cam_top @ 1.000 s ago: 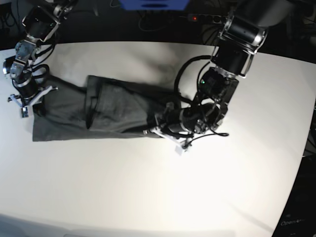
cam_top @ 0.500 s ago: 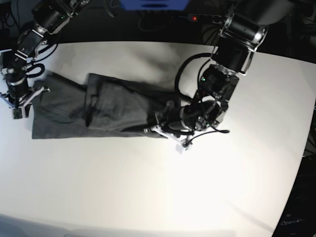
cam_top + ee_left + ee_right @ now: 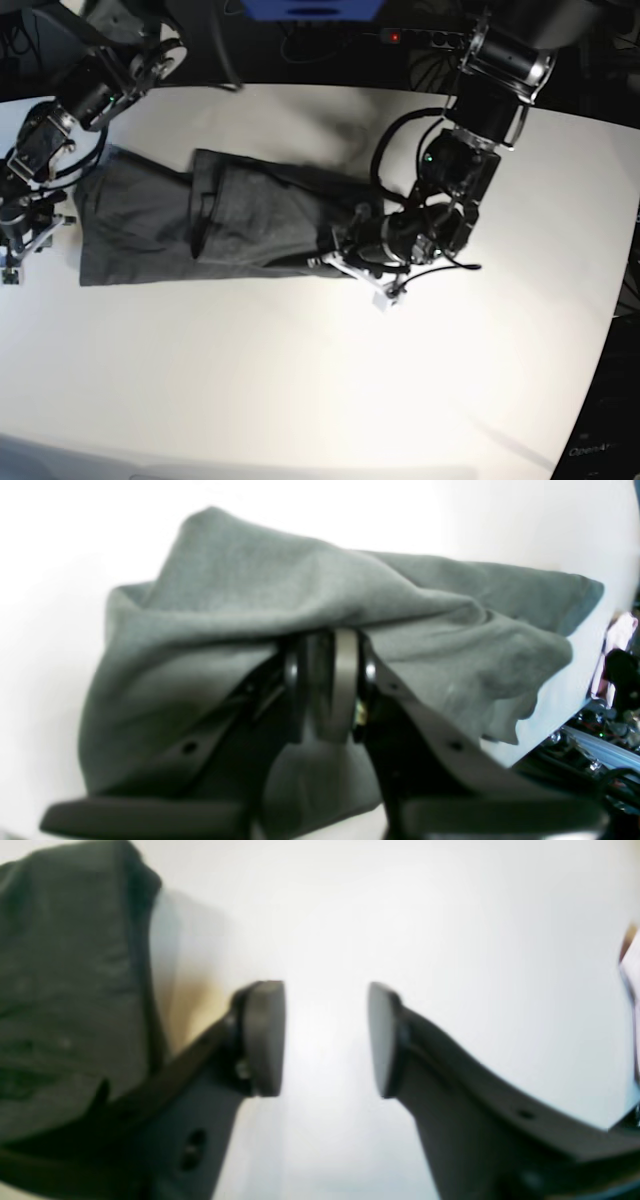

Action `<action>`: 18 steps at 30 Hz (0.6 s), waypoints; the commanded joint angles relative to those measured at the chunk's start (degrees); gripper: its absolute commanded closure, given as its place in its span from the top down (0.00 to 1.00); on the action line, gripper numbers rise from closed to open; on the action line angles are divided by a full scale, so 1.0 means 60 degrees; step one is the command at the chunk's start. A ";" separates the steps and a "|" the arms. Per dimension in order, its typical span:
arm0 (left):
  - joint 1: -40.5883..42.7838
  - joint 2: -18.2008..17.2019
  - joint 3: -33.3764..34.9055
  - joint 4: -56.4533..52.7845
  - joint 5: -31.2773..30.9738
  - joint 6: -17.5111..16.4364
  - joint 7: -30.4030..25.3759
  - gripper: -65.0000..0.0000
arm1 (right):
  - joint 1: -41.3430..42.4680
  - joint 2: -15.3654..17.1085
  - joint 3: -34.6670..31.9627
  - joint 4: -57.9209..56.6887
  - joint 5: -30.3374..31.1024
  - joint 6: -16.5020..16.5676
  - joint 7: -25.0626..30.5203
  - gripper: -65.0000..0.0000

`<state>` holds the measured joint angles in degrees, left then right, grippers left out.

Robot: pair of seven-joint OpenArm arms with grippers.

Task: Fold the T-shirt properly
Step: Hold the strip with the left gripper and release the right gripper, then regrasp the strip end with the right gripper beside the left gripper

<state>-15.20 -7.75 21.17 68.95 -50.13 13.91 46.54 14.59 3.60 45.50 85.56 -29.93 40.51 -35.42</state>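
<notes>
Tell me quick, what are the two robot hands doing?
Left gripper: shut on the T-shirt.
Right gripper: open, holding nothing.

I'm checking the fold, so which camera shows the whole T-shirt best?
The base view: the T-shirt lies there full length on the table. The left wrist view shows most of the T-shirt; the right wrist view shows one edge.

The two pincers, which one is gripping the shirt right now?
The left pincer: its pads pinch the shirt. The right pincer gapes over bare table.
</notes>
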 commanded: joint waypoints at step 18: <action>-0.0140 -0.0049 -0.0048 0.0106 0.0142 0.0092 -0.0028 0.13 | 0.1561 0.1415 0.0088 -0.0699 0.3194 -0.0085 -0.6368 0.70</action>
<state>-15.20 -7.79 21.15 68.97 -50.09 13.89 46.41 22.59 11.27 46.44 80.51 -11.53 39.81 -73.45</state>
